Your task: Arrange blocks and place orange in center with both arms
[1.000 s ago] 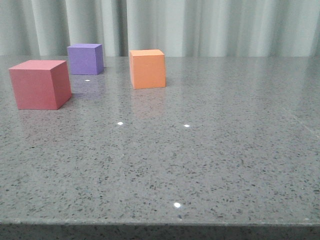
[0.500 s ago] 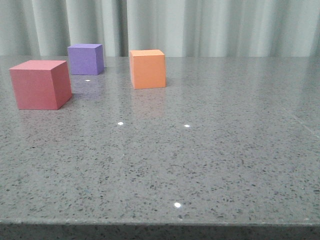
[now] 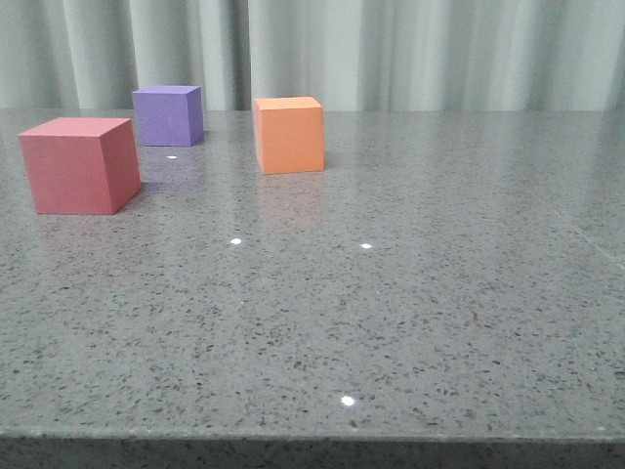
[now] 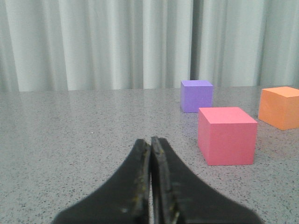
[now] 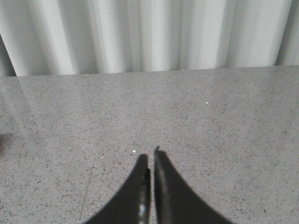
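Note:
Three cubes stand on the grey speckled table. The pink-red cube (image 3: 78,164) is at the left, the purple cube (image 3: 168,115) is behind it, and the orange cube (image 3: 289,134) is right of the purple one. In the left wrist view the pink-red cube (image 4: 227,135), purple cube (image 4: 196,95) and orange cube (image 4: 280,107) all lie ahead. My left gripper (image 4: 151,140) is shut and empty, short of the pink-red cube. My right gripper (image 5: 150,156) is shut and empty over bare table. Neither gripper shows in the front view.
A pale pleated curtain (image 3: 391,49) hangs behind the table's far edge. The table's front edge (image 3: 312,435) runs along the bottom of the front view. The table surface (image 3: 439,274) stretches to the right of the cubes.

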Robot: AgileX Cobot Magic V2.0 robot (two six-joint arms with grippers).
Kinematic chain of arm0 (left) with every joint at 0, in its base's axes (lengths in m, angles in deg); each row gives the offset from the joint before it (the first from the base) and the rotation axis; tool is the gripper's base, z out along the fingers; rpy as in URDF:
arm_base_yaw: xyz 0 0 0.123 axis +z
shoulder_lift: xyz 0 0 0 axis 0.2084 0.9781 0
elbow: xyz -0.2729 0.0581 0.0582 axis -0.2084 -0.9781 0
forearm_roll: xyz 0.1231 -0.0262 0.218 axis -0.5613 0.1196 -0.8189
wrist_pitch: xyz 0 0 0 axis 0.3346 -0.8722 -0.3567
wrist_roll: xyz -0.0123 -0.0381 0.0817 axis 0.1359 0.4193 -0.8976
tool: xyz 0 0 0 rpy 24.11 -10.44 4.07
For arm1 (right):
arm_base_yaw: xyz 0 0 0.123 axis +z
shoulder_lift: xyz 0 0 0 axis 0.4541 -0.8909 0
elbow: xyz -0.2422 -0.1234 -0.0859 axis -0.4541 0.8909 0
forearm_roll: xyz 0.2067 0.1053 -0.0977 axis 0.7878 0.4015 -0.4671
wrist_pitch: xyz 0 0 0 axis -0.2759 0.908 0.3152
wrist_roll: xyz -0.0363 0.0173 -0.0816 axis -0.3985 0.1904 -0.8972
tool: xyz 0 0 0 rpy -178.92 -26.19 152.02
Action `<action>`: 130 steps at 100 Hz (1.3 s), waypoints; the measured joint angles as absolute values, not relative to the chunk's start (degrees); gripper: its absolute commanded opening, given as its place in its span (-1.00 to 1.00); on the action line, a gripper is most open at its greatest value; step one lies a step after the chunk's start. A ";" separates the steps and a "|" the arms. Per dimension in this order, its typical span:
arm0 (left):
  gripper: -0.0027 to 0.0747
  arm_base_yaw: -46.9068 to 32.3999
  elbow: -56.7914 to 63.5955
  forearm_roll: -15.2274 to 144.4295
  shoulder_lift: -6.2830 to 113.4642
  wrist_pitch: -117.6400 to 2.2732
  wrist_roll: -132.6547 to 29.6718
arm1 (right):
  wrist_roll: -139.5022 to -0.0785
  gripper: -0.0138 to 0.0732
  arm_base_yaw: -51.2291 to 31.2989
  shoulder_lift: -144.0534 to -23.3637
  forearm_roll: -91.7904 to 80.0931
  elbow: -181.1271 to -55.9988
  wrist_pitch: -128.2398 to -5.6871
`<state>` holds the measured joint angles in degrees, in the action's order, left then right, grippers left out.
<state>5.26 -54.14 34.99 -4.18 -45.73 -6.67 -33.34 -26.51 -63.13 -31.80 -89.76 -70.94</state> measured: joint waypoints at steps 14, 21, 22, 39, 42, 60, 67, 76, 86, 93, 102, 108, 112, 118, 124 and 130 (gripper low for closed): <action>-0.98 5.26 -54.14 34.99 -4.18 -45.73 -6.67 | -33.34 -0.84 -26.51 -63.13 -31.80 -89.76 -70.94; -0.98 5.26 -54.14 34.99 -4.18 -45.73 -6.67 | -33.34 -0.84 -26.51 -63.13 -31.80 -89.76 -70.94; -0.98 5.26 -54.14 34.99 -4.18 -45.73 -6.67 | -33.34 -0.84 -26.51 -63.13 -31.80 -89.76 -70.94; -0.98 5.26 -54.14 34.99 -4.18 -45.73 -6.67 | -33.42 -0.84 -26.51 -63.13 -31.80 -89.76 -70.94; -0.98 5.26 -54.14 34.99 -4.18 -45.73 -6.67 | -33.42 -0.84 -26.51 -63.13 -31.80 -89.76 -70.94; -0.98 5.26 -54.14 34.99 -4.18 -45.73 -6.67 | -33.42 -0.84 -26.51 -63.13 -31.80 -89.76 -70.94; -0.98 5.26 -54.14 34.99 -4.18 -45.73 -6.67 | -33.42 -0.84 -26.51 -63.13 -31.80 -89.76 -70.94; -0.98 5.26 -54.14 34.99 -4.18 -45.30 -6.67 | -33.42 -0.84 -26.51 -63.13 -31.80 -89.76 -70.94; -0.98 5.26 -54.14 35.42 -4.18 -44.85 -6.67 | -33.42 -0.84 -26.51 -63.13 -31.80 -89.76 -70.94; -0.98 5.26 -54.14 37.27 -4.18 -44.85 -6.67 | -33.42 -0.84 -26.51 -63.13 -31.80 -89.76 -70.94; -0.98 5.26 -53.28 41.22 -4.18 -45.75 -6.67 | -33.42 -0.84 -26.51 -63.13 -31.80 -89.76 -70.94; -0.98 5.26 -50.96 42.73 -4.18 -48.32 -6.67 | -33.42 -0.84 -26.51 -63.13 -31.80 -89.76 -70.94; -0.98 5.26 -48.51 43.35 -3.66 -50.56 -6.67 | -33.42 -0.84 -26.51 -63.13 -31.80 -89.76 -70.94; -0.98 5.26 -44.52 43.72 -1.54 -53.84 -6.67 | -33.42 -0.84 -26.51 -63.13 -31.80 -89.76 -70.94; -0.98 5.26 -39.53 43.81 1.40 -57.06 -6.67 | -33.42 -0.84 -26.51 -63.13 -31.80 -89.76 -70.94; -0.98 5.26 -34.76 43.95 5.66 -61.38 -6.67 | -33.42 -0.84 -26.51 -63.13 -31.80 -89.76 -70.94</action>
